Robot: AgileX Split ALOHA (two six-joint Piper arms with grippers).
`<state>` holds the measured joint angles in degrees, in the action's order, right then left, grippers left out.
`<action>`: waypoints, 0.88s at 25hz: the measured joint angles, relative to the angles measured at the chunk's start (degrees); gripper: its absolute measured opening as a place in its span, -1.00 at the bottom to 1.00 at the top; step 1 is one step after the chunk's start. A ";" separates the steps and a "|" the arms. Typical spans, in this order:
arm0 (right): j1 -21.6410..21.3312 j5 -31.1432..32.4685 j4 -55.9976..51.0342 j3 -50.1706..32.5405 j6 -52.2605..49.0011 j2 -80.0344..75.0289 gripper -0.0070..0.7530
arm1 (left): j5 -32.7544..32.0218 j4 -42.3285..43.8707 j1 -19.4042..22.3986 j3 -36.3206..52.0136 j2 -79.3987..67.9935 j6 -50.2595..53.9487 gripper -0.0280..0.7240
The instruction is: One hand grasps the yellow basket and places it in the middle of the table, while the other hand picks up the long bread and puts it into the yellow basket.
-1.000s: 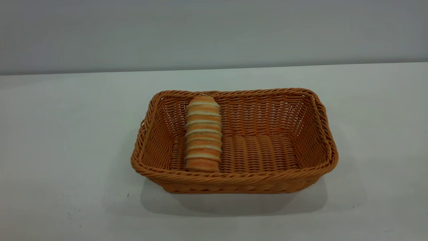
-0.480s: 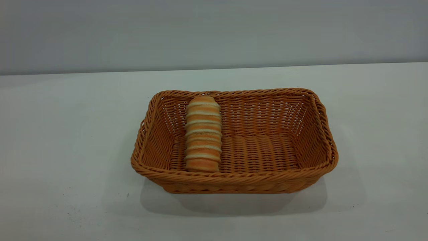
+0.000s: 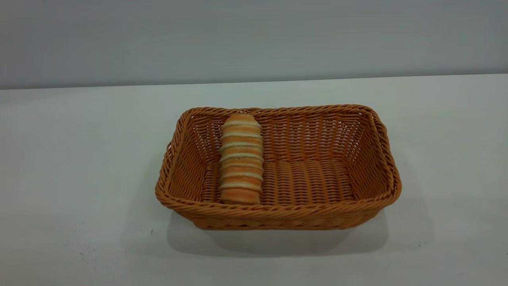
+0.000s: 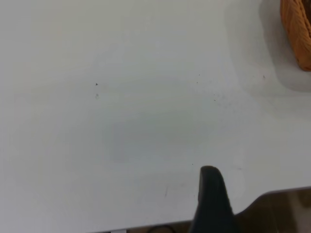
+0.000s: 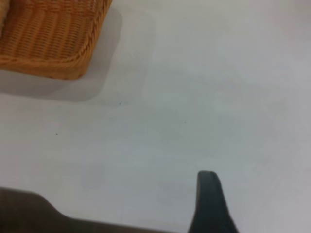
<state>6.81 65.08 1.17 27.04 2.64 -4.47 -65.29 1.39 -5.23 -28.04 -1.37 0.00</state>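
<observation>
The yellow basket (image 3: pixel 278 214) stands in the middle of the white table (image 3: pixel 79 178). The long bread (image 3: pixel 241 159) lies inside it at its left end, leaning up against the far wall. Neither arm shows in the exterior view. My left gripper (image 4: pixel 209 171) shows as one dark tip over bare table near the table's edge, empty, with a corner of the basket (image 4: pixel 297 29) far off. My right gripper (image 5: pixel 206 175) shows the same way, empty, with a corner of the basket (image 5: pixel 48 43) well away from it.
A plain grey wall runs behind the table. The table's edge, with dark floor beyond it, shows close to each gripper in the left wrist view (image 4: pixel 284 208) and the right wrist view (image 5: pixel 24 208). A few tiny dark specks mark the tabletop.
</observation>
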 joint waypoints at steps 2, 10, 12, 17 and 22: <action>0.00 0.00 0.00 0.00 0.00 0.00 0.46 | 0.00 -0.04 0.00 0.00 0.00 0.00 0.56; 0.00 0.00 0.00 0.00 -0.14 0.00 0.46 | 0.00 -0.04 0.00 0.00 0.00 0.00 0.56; -0.88 0.00 0.00 0.00 -0.14 0.00 0.46 | 0.00 -0.04 0.00 0.00 0.00 0.00 0.56; -5.61 0.00 0.00 0.00 -0.18 3.63 0.46 | 0.05 -0.11 3.29 0.00 0.00 0.00 0.56; -7.83 0.06 -0.05 0.00 -0.18 5.43 0.46 | -0.01 -0.11 7.70 0.00 2.45 0.00 0.56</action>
<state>-1.01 65.13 1.11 27.04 2.46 0.97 -65.30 1.28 2.47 -28.04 1.07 0.00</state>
